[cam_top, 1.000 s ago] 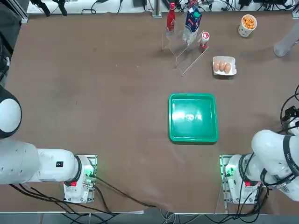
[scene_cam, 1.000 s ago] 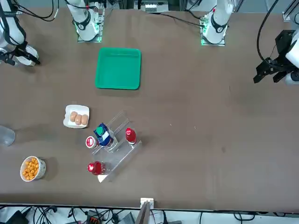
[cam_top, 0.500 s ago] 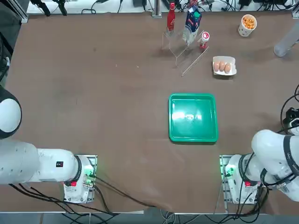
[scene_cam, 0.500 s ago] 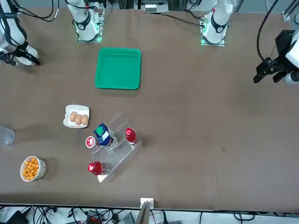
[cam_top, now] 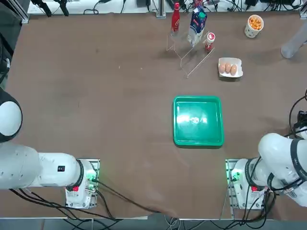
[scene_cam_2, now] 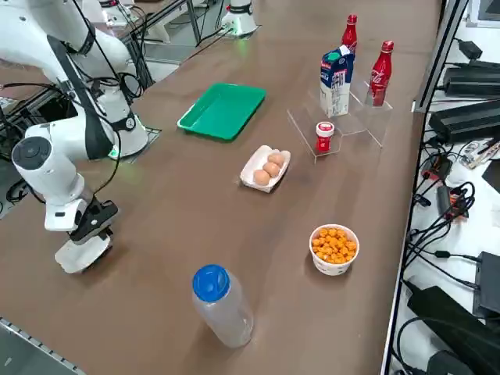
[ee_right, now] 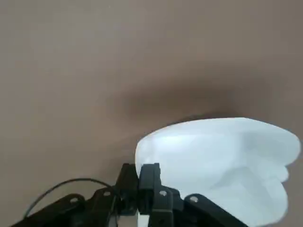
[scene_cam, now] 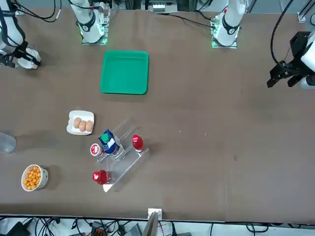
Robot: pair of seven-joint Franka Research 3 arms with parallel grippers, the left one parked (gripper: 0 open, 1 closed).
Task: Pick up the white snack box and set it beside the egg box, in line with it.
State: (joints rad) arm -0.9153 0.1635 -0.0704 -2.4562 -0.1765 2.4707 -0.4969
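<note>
The white snack box (scene_cam_2: 79, 254) lies by the table's right edge, and its plain white surface fills the lower right of the right wrist view (ee_right: 222, 161). My right gripper (scene_cam_2: 93, 227) hangs just over it. Its black fingers are pinched shut on the box's rim (ee_right: 140, 178). From the front, the gripper (scene_cam: 15, 59) and the snack box (scene_cam: 31, 55) sit at the far left. The egg box (cam_top: 230, 67), a small white tray with brown eggs, stands farther up the table (scene_cam_2: 303, 175), well apart from the snack box.
A green tray (cam_top: 179, 120) lies mid-table. A clear bottle with a blue cap (scene_cam_2: 221, 306) and a cup of orange snacks (scene_cam_2: 333, 248) stand near the right edge. An acrylic stand (scene_cam_2: 344, 121) carries red bottles and a milk carton.
The right gripper has closed on the snack box's rim. The arm has shifted only slightly at the table's edge; nothing else moved.
</note>
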